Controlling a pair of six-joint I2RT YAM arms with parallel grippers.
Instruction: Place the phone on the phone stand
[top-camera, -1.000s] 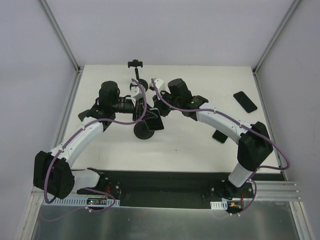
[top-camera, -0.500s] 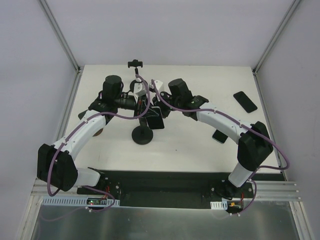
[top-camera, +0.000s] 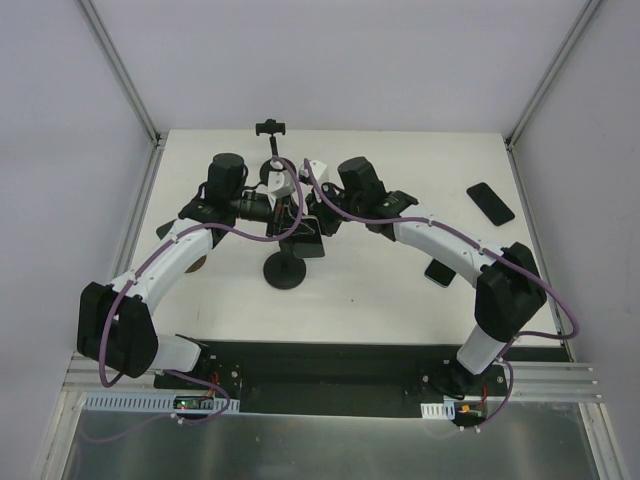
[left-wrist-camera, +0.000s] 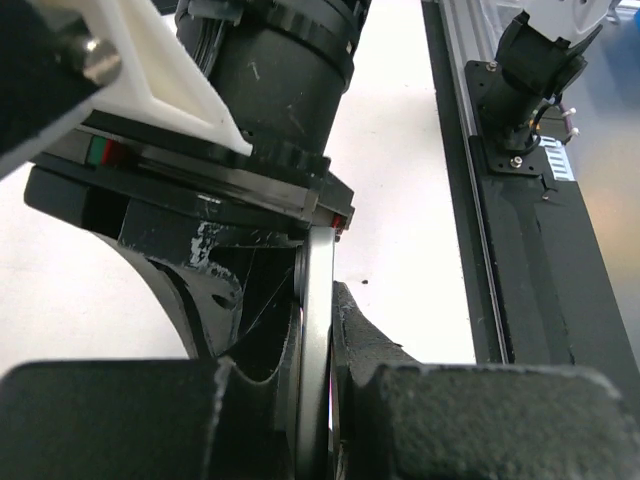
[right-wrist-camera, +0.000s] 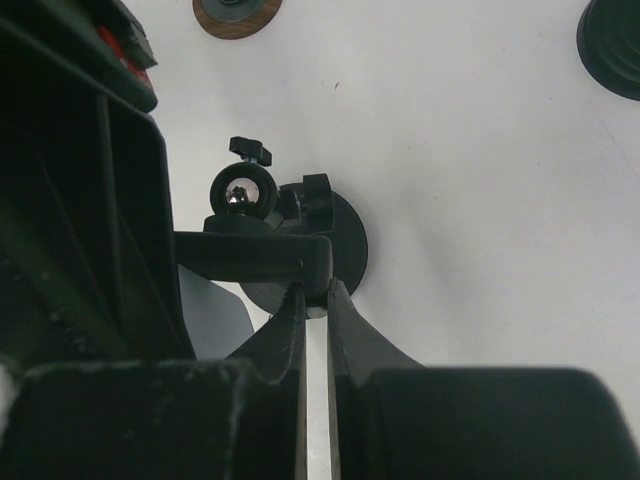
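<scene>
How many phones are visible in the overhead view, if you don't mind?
3. One phone lies by the far right edge; a second peeks from under the right arm; a third is held over the stand base, centre. Arms may hide more.

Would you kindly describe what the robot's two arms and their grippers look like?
Both the left arm and the right arm have white link shells between bulky black joint housings, with a purple cable looped along each. The left gripper and the right gripper are matte black with blocky, rough-textured jaws. A white bracket sits at each wrist.
</scene>
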